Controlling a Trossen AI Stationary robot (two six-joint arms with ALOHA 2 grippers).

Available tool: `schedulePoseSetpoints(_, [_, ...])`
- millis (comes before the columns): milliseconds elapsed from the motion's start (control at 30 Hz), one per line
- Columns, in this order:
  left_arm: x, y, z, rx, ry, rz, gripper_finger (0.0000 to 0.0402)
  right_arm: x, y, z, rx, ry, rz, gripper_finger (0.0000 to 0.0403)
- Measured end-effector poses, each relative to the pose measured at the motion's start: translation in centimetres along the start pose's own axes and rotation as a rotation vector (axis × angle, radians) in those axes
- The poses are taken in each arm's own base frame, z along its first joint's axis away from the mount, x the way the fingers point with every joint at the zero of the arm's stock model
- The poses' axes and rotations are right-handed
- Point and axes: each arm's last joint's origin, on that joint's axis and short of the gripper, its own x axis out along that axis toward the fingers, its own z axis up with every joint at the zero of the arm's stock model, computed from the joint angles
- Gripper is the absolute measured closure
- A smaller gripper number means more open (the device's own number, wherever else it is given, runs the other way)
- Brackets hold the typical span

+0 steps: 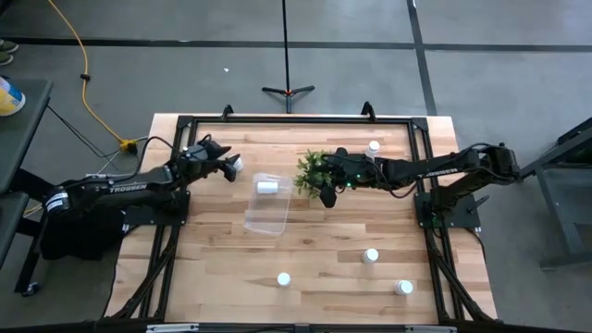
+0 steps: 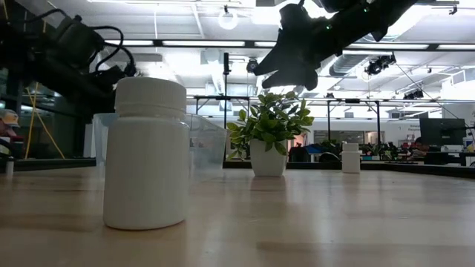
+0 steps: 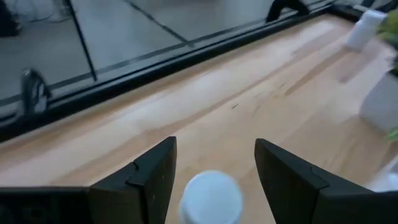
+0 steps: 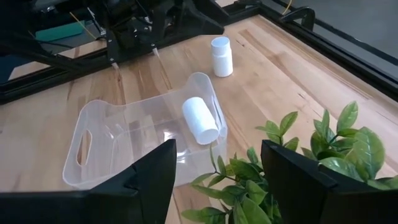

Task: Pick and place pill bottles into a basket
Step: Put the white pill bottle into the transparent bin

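The clear basket (image 1: pixel 268 208) lies mid-table, and one white pill bottle (image 4: pixel 199 120) lies on its side inside it. My left gripper (image 3: pixel 214 146) is open just left of the basket. An upright pill bottle (image 3: pixel 211 196) stands on the table between and just ahead of its fingers, with a gap on each side; it also shows in the high view (image 1: pixel 237 163). My right gripper (image 4: pixel 214 180) is open and empty above the small green plant (image 1: pixel 313 171). Other pill bottles stand at the far right (image 1: pixel 374 146) and toward the near edge (image 1: pixel 371 255) (image 1: pixel 283 278) (image 1: pixel 403 288).
The potted plant (image 2: pixel 269 141) stands right of the basket, under my right gripper (image 2: pixel 293 55). A black frame rail (image 1: pixel 296 118) runs along the table's far edge and sides. The nearest bottle (image 2: pixel 146 152) fills the low view's left.
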Motion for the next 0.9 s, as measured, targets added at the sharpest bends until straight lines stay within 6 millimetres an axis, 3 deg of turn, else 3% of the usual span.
schedulePoseSetpoints(333, [-0.1, 0.5, -2.5, -0.003, -0.008, -0.021, 0.0153, 0.0, 0.0, -0.1, -0.019, 0.008, -0.002, 0.0178])
schedulePoseSetpoints(900, [-0.1, 0.5, -3.1, 0.148, 0.027, -0.064, 0.0153, 0.0, 0.0, -0.1, -0.021, 0.008, -0.002, 0.0178])
